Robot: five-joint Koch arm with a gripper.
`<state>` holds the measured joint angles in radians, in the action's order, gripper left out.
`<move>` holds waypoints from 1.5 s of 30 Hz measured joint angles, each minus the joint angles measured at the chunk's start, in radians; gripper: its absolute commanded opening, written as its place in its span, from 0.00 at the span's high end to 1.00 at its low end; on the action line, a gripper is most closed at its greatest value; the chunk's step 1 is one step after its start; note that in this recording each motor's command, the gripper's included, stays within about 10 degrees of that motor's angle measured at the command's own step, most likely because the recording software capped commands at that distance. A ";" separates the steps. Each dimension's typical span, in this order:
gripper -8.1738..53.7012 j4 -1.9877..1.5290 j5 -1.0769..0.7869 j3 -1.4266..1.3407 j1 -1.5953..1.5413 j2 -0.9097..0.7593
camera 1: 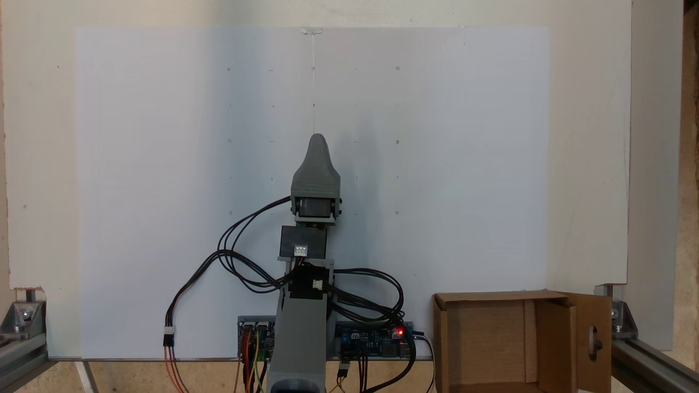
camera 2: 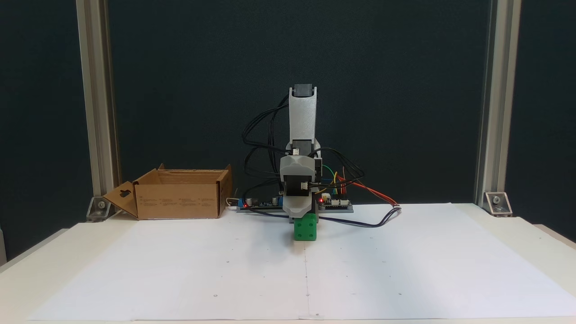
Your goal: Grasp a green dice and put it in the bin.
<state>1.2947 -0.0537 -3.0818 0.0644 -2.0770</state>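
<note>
The green dice (camera 2: 305, 229) sits on the white paper (camera 2: 405, 270) covering the desk (camera 2: 540, 234), directly under the end effector (camera 2: 304, 215), whose grey body hides the top of the cube. Whether its jaws are closed on the dice cannot be told. This looks like the grasping step; next comes a lift and a swing to the bin (camera 2: 180, 198), which stands well apart. The arm reaches forward, wrist pointing down.

Lab test bench; aluminium frame posts (camera 2: 489, 103); exposed circuit boards (camera 2: 335, 203); black backdrop (camera 2: 405, 67).
</note>
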 measured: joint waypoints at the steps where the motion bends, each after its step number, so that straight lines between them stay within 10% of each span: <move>1: 0.19 -0.005 0.002 0.000 0.009 -0.028; 26: 0.19 -0.031 0.002 0.049 0.017 -0.190; 45: 0.19 -0.801 0.000 0.514 0.021 -0.190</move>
<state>0.4939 -0.0537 -2.5679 0.0859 -2.2672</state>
